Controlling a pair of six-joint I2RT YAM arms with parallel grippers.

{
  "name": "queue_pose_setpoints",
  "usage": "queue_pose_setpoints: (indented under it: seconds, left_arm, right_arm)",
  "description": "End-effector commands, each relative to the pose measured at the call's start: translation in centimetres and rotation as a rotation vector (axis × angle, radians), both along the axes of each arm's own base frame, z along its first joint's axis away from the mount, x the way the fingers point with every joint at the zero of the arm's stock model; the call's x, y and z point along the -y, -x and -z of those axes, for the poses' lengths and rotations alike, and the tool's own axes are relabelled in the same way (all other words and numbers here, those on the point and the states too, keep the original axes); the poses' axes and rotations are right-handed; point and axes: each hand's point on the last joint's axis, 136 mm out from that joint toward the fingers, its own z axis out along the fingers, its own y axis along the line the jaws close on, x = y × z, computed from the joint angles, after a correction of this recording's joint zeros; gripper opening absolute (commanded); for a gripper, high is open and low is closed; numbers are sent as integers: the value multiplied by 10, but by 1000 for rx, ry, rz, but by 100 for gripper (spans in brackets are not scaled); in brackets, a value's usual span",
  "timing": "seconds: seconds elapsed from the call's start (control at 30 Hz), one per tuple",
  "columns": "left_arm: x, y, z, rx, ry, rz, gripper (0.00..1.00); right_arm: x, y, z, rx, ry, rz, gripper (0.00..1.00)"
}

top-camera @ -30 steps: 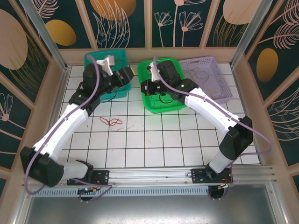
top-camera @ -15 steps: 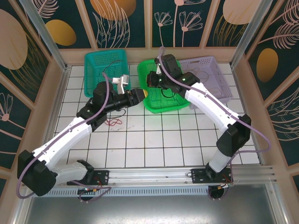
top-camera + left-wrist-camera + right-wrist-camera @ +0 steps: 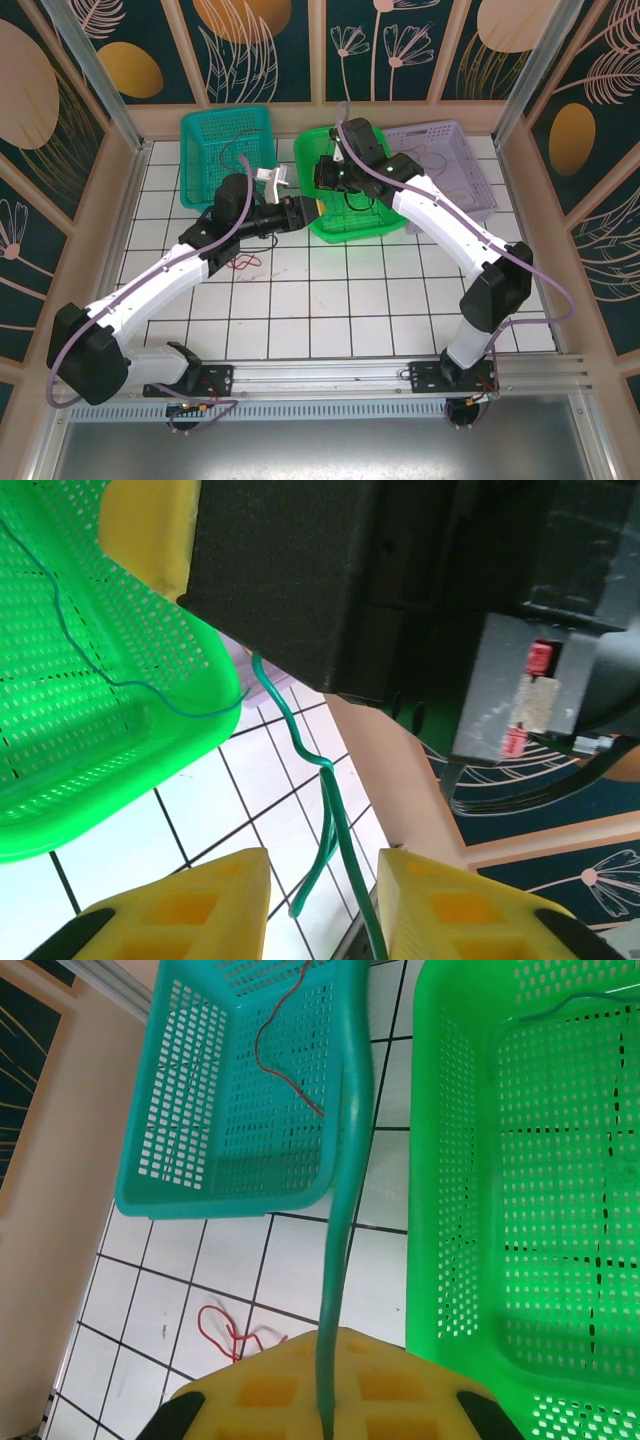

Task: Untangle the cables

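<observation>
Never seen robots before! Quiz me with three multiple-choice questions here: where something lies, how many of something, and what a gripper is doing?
1. The red tangle by the left arm lies: A on the table; B in a basket; C in a gripper.
2. Baskets: A one; B two; C three.
3. The right gripper is: A open, empty; B shut on a green cable; C shut on a red cable.
A: it rests on bare tiles. C: teal, green and lilac. B: the green cable runs between its closed pads.
</observation>
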Motion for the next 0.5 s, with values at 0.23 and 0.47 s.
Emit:
queue_pose_setpoints:
  seconds: [0.23, 0.47]
  left_arm:
    - [-1, -6, -9, 45, 6, -37, 0]
    - [0, 36, 34, -7, -119, 34, 0]
  right_arm:
    - [25, -2, -22, 28, -48, 47, 0]
    - [78, -78, -54, 93, -228, 175, 0]
